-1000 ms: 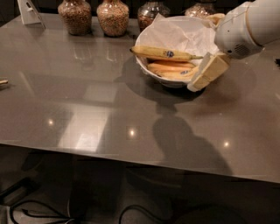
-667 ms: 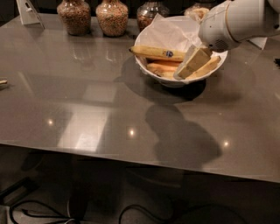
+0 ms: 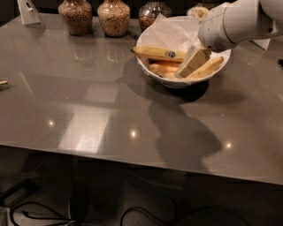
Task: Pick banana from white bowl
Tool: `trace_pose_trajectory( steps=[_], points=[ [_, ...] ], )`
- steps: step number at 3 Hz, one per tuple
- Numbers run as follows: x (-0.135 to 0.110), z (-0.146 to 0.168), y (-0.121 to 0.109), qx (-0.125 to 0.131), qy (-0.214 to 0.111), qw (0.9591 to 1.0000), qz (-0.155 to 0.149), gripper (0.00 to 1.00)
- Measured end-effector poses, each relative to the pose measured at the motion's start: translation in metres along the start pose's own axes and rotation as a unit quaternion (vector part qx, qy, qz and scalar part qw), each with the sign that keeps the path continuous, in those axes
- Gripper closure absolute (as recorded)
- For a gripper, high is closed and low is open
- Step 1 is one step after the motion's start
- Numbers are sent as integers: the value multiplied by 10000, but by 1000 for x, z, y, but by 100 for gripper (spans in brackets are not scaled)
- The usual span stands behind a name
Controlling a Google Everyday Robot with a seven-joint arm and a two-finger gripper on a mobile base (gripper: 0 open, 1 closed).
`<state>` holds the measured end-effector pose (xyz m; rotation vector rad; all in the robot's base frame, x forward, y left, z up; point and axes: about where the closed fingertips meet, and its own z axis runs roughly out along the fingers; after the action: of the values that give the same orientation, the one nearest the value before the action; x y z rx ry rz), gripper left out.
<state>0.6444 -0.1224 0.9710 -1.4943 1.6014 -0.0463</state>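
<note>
The banana (image 3: 159, 53) is laid lengthwise left to right across the white bowl (image 3: 174, 82), just left of the gripper (image 3: 185, 75), whose fingers are held apart and empty

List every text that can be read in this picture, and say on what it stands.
Nothing can be read.
Blue oval sticker on the banana: too small.
White card at far left: marks blurred.
The gripper, above the white bowl, bears no visible text.
</note>
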Motion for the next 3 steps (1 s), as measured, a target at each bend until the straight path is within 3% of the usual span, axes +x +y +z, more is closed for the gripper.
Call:
trace_pose_trajectory(
  steps=[1,2,3],
  points=[
    [14,34,-25,266,50,9989,-390,19],
    [23,62,-38,353,99,9974,-627,42],
    [31,81,-42,327,145,9966,-743,55]
  ],
)
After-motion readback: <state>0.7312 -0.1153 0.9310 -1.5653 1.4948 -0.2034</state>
